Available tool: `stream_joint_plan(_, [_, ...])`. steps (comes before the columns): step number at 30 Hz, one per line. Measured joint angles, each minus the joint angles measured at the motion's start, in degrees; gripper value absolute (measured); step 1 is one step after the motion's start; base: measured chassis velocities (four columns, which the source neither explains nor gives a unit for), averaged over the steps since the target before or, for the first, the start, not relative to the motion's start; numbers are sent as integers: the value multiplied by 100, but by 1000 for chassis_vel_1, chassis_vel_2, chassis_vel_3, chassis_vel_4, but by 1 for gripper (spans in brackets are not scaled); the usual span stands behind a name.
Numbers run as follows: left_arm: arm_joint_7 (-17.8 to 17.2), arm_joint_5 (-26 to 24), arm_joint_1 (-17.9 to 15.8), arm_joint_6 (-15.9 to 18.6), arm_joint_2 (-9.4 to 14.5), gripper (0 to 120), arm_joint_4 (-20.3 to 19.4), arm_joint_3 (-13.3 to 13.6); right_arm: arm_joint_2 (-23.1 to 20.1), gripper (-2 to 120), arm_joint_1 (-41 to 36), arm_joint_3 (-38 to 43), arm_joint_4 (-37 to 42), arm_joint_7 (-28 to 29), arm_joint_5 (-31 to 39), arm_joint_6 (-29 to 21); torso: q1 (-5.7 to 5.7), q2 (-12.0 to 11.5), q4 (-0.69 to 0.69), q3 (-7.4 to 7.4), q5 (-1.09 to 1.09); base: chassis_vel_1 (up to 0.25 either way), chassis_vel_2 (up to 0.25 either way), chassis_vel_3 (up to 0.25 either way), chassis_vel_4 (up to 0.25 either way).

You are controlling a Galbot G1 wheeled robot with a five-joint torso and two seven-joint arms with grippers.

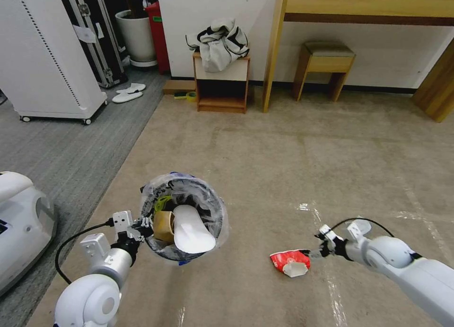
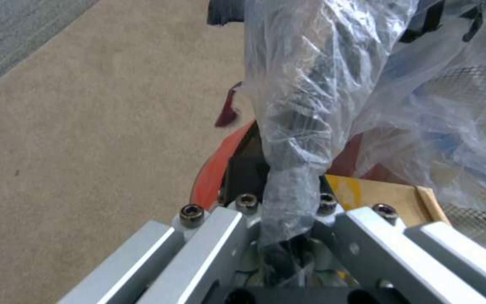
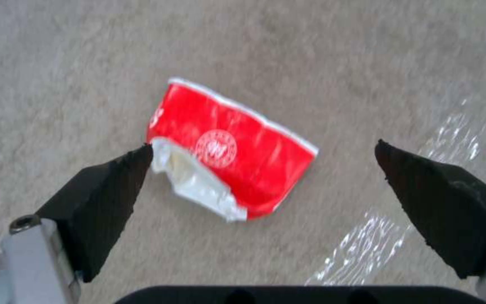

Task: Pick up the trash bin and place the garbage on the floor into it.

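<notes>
The bin (image 1: pixel 208 199) hangs above the carpet (image 1: pixel 293 157) at lower left, held by its rim. The left gripper (image 1: pixel 145 224) has its jaws closed on the bag-covered rim (image 2: pixel 288 169). Inside the bin lie a white insole (image 1: pixel 191 230) and a brown paper bag (image 1: pixel 164 226). The red wrapper (image 1: pixel 289 262) lies on the carpet to the right of the bin, beside a tape line (image 1: pixel 331 279). The right gripper (image 3: pixel 263 162) hovers low over the wrapper (image 3: pixel 237 147), jaws spread wide apart, one tip at its torn white edge.

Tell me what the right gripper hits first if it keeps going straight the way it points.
Most likely the crushed red-and-white wrapper on the carpet: the right gripper is open, its fingertips straddling it. How far off it lies is unclear.
</notes>
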Motion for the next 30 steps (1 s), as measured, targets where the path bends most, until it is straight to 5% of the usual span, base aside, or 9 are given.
stream_joint_plan(30, [26,53,-40,-36,-95,2,77,47,1034,100,642,-732,-1178,-80,-548,33,0,0,0,0,-2,0,0,0,0])
